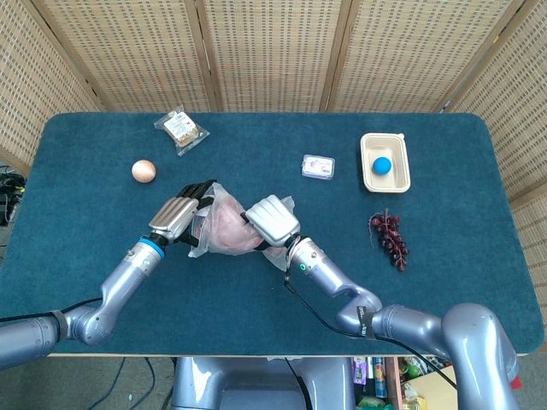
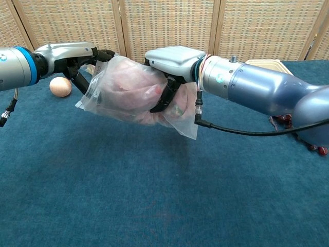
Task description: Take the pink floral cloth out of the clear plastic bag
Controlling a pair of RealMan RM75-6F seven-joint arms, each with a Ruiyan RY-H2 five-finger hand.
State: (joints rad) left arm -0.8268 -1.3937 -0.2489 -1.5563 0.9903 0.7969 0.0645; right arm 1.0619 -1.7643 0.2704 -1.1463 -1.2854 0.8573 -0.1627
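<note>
The clear plastic bag [image 1: 282, 205] [image 2: 182, 121] hangs above the table with the pink floral cloth [image 1: 224, 225] [image 2: 126, 85] bunched inside it. My right hand [image 1: 272, 219] [image 2: 172, 60] grips the bag from its right side, fingers curled around the bundle. My left hand [image 1: 179, 217] [image 2: 77, 54] is at the bag's left end. Its dark fingers [image 2: 87, 69] are spread and lie against the plastic there. No left-hand pinch on the bag or cloth shows in either view.
A beige ball [image 1: 144, 170] [image 2: 60, 86] lies left of the hands. A snack packet [image 1: 181, 129] is at the back left. A small box [image 1: 318, 166], a cream tray [image 1: 373, 178] with a blue ball and dark grapes [image 1: 390, 238] are to the right.
</note>
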